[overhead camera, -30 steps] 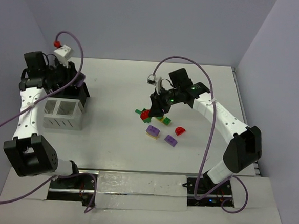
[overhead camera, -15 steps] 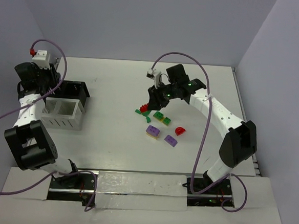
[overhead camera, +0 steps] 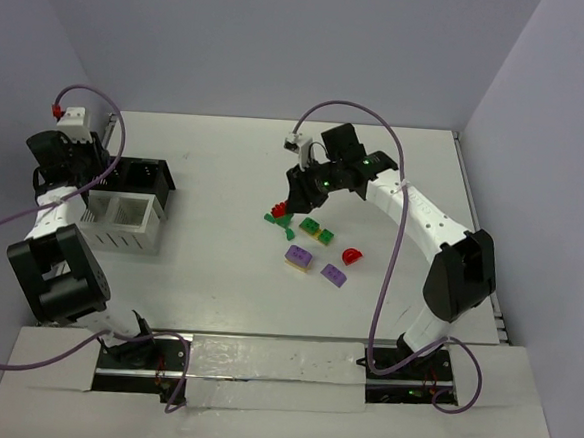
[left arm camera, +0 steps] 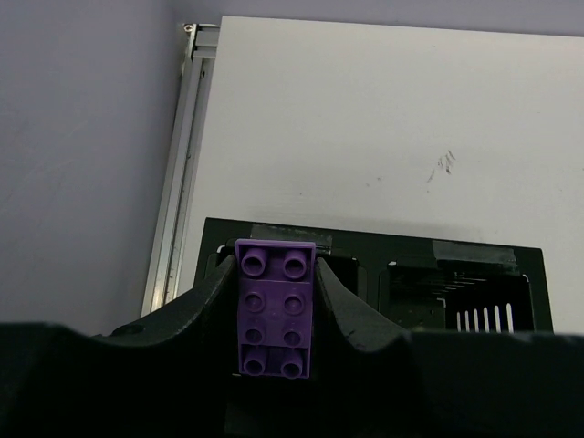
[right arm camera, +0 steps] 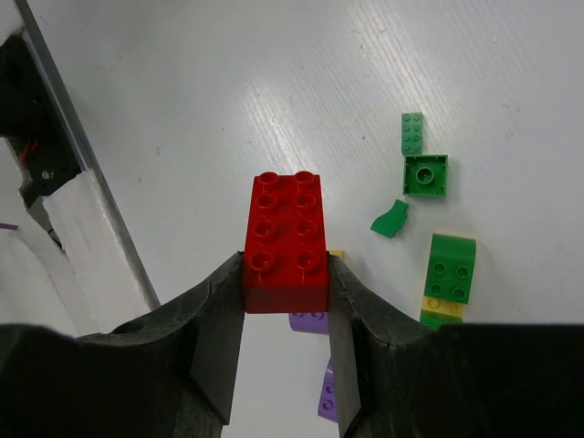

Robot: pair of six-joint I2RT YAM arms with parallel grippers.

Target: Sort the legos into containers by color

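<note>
We note left pincer [left arm camera: 276, 315] clamped on a purple brick [left arm camera: 276, 292] by the black tray [left arm camera: 365, 240], left edge of desk [left arm camera: 365, 109]; right pincer [right arm camera: 285, 274] grips a red brick [right arm camera: 285, 233].

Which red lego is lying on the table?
The half-round red one, right of the purple bricks. The other red one, a long brick, is pinched in the right gripper.

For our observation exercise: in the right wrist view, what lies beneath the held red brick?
A purple brick and a yellow sliver peek out; the red brick covers the rest of them.
</note>
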